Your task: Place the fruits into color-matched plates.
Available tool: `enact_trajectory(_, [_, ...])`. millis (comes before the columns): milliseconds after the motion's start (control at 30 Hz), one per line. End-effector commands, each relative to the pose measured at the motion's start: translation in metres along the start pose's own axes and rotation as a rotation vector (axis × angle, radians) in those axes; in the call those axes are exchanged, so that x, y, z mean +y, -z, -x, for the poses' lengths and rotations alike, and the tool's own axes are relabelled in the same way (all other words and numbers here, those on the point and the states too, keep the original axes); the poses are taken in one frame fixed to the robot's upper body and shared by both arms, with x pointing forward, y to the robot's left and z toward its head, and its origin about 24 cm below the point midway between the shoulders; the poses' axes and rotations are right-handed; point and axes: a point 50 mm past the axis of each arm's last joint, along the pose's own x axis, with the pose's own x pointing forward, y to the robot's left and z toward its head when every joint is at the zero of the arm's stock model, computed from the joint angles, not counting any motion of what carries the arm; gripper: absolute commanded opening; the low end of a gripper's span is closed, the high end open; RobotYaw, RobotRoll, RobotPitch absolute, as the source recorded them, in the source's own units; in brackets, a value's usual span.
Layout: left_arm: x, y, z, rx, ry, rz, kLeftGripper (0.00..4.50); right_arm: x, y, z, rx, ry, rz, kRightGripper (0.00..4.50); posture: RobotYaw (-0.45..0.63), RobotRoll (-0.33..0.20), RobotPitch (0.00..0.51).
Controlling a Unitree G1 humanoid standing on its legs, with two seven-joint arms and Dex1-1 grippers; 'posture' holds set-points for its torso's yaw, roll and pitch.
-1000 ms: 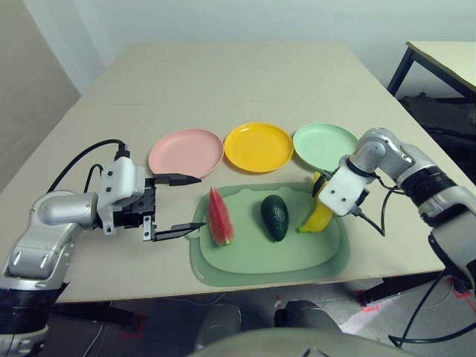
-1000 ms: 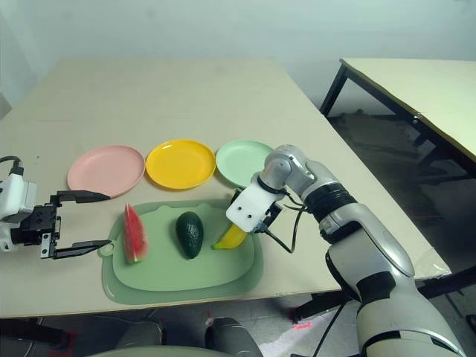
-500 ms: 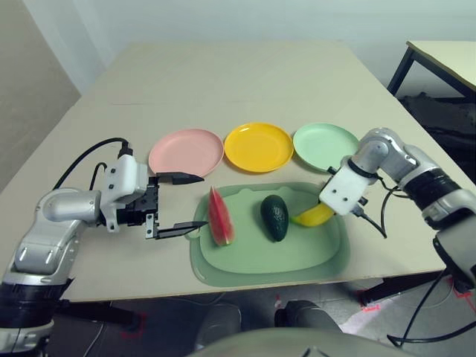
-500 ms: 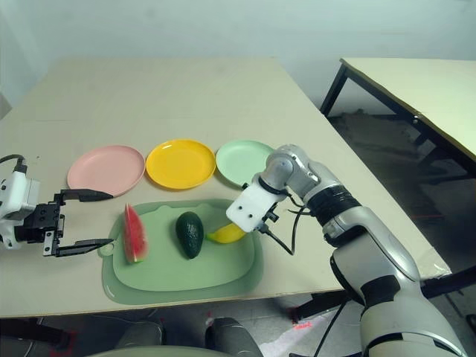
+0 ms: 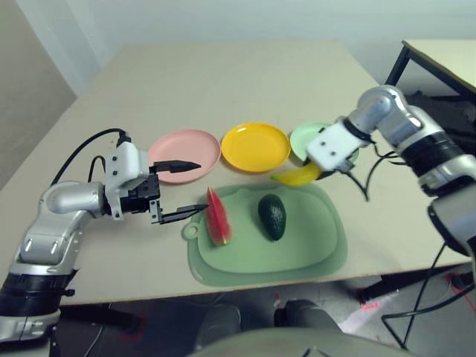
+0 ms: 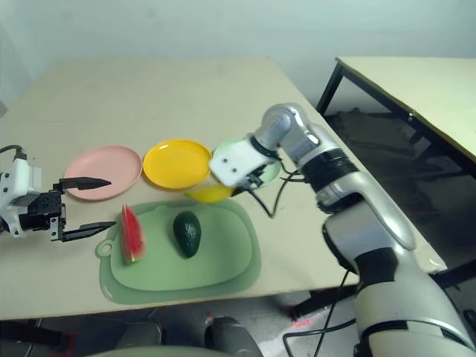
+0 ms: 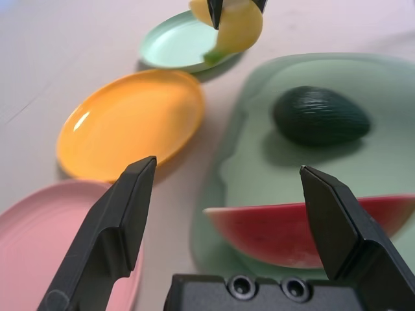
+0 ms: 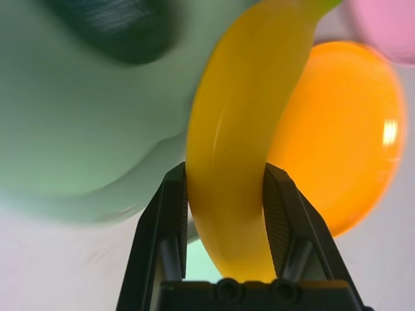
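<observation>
No fruit has yet been placed: the banana (image 8: 243,149) is clamped in the right gripper (image 8: 224,214), lifted clear of the mat (image 5: 297,245), with the yellow plate (image 5: 255,146) just beyond it. The watermelon wedge (image 5: 216,216) and avocado (image 5: 273,216) lie on the mat, the wedge just ahead of the left gripper (image 5: 186,190), whose jaws are spread and empty beside the pink plate (image 5: 184,147); the mint plate (image 7: 178,45) is bare.

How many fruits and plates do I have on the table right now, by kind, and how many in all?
Fruits: 3, the watermelon wedge, avocado and banana, the last held in the right gripper.
Plates: 3, the pink plate, yellow plate and mint green plate.
Mat: 1, the green mat.
Total: 7.
</observation>
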Motion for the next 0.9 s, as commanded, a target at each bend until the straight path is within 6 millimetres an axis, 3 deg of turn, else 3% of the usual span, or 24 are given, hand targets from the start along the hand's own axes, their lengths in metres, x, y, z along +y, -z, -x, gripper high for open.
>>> enact_trajectory(33, [0.004, 0.002, -0.011, 0.033, -0.062, 0.02, 4.5, -0.016, -0.001, -0.006, 0.014, 0.116, -0.085, 1.65, 0.15, 0.0, 0.0])
enact_trajectory(167, [0.007, 0.002, -0.019, 0.04, -0.135, 0.042, 4.5, -0.025, -0.002, -0.022, 0.043, 0.191, -0.163, 1.65, 0.17, 0.0, 0.0])
enact_trajectory(400, [0.01, 0.004, -0.018, 0.062, -0.195, 0.053, 4.5, -0.021, 0.004, -0.047, 0.119, 0.211, -0.257, 1.65, 0.19, 0.0, 0.0])
enact_trajectory(900, [0.011, 0.007, -0.016, 0.068, -0.212, 0.044, 4.5, -0.008, 0.013, -0.066, 0.197, 0.207, -0.283, 1.65, 0.2, 0.0, 0.0])
